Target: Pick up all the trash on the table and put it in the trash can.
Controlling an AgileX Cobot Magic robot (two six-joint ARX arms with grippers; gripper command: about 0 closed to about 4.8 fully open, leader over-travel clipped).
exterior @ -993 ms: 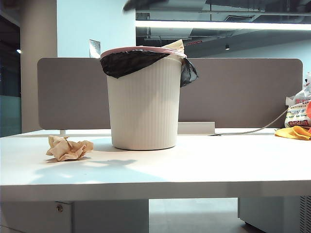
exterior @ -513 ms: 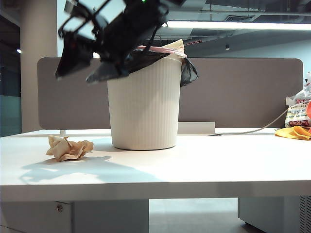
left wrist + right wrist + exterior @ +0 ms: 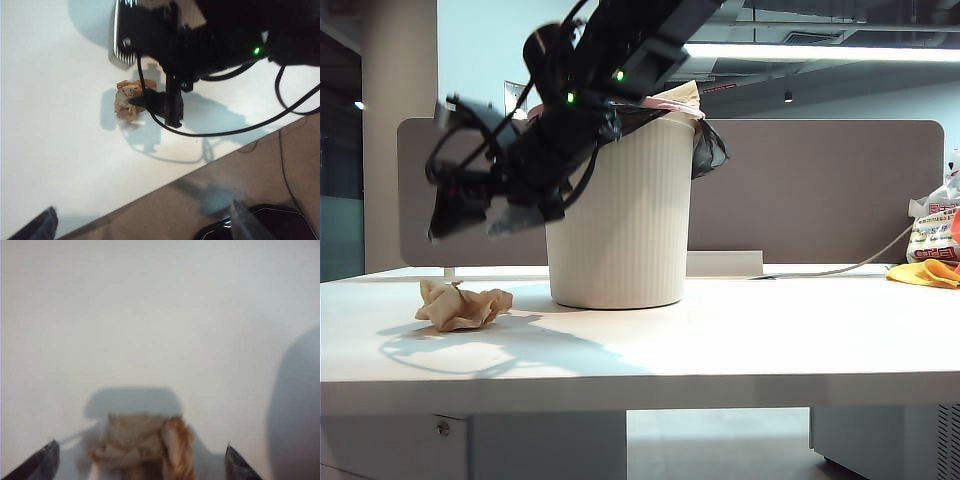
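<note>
The spread, empty right claw (image 3: 475, 215) hangs above the trash wad (image 3: 462, 305) on the table (image 3: 720, 340).

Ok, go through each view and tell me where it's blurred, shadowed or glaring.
Exterior view: the right tool is motion-smeared above the paper wad, casting a shadow on the table; a ceiling light strip glares. Left wrist view: the right arm's dark shape hides part of the wad, and the left tool tips are out of focus. Right wrist view: hazy, wad soft.
</note>
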